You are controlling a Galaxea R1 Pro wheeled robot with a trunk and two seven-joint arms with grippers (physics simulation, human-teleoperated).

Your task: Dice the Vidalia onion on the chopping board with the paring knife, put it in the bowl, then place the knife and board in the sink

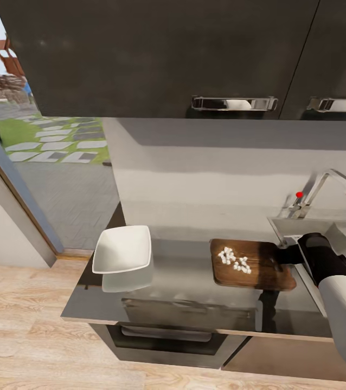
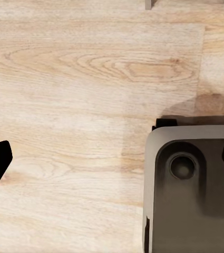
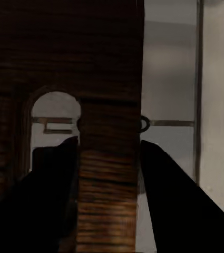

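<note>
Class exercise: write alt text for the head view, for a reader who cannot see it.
The robot's right arm reaches to the right end of a chopping board carrying white diced onion on a grey countertop. A white bowl sits empty at left; the sink and tap are at right.

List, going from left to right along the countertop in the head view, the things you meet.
bowl → chopping board carrying the diced onion → right gripper at the board's right end → sink with its tap
</note>
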